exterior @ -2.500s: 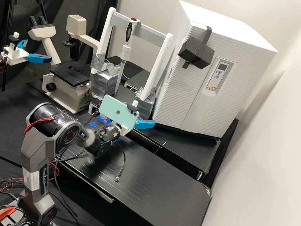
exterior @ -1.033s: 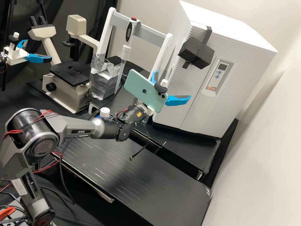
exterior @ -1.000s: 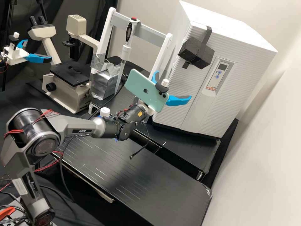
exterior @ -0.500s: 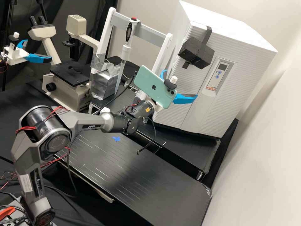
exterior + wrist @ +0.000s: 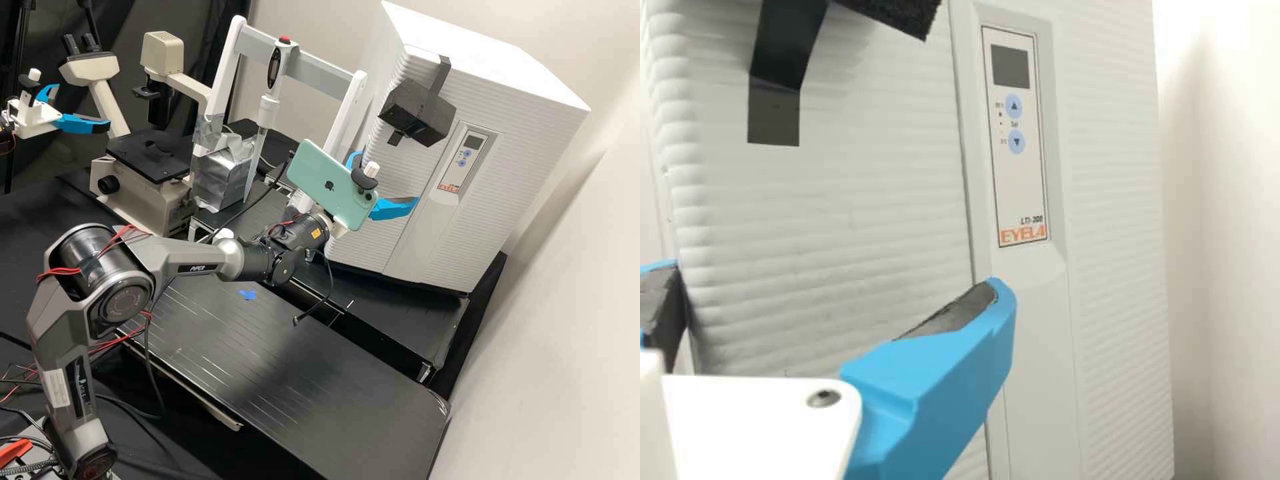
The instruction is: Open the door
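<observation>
In the high view my gripper (image 5: 387, 179) is raised in front of the lower left part of the white incubator (image 5: 527, 87), its blue fingers apart with nothing between them. The incubator's ribbed door (image 5: 367, 243) is closed. A black foam block (image 5: 417, 113) is strapped to the door's upper part, above my gripper, beside the control panel (image 5: 460, 160). The wrist view has my gripper (image 5: 835, 282) before the ribbed door (image 5: 860, 190), fingers wide apart; whether either finger touches it I cannot tell. A corner of the foam block (image 5: 902, 12) and the panel (image 5: 1017, 150) also appear there.
A pipette (image 5: 269, 110) hangs on a white frame (image 5: 347, 117) left of the incubator. Farther left are a microscope (image 5: 143, 200) and a second arm's gripper (image 5: 50, 120). A green phone (image 5: 327, 180) rides on my wrist. A white-capped bottle (image 5: 224, 234) is behind the forearm.
Over the earlier frames my arm has extended up and to the right, bringing the open gripper from above the bench to the incubator's front. Since the latest earlier frame it has barely shifted. The door has not moved.
</observation>
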Robot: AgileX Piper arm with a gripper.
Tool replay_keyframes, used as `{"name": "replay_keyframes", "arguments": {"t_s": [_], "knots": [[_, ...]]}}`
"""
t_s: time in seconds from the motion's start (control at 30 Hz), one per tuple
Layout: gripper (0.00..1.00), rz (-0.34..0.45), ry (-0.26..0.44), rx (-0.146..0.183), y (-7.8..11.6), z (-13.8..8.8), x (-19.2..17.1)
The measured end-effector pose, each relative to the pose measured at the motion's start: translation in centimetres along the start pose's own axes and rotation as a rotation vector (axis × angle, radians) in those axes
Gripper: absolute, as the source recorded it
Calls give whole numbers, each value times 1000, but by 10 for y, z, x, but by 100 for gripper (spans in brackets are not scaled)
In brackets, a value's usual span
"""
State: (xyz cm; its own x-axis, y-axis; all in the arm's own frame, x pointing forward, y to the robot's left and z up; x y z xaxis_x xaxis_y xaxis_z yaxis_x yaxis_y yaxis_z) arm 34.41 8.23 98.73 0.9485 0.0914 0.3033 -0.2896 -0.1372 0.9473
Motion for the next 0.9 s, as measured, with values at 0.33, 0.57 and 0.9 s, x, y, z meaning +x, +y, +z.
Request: {"name": "replay_keyframes", "arguments": {"t_s": [0.33, 0.57, 0.9], "knots": [[0, -12, 7, -27, 0, 0, 0], [0, -16, 21, -35, -2, 4, -3], [0, -30, 40, -47, -3, 4, -5]]}}
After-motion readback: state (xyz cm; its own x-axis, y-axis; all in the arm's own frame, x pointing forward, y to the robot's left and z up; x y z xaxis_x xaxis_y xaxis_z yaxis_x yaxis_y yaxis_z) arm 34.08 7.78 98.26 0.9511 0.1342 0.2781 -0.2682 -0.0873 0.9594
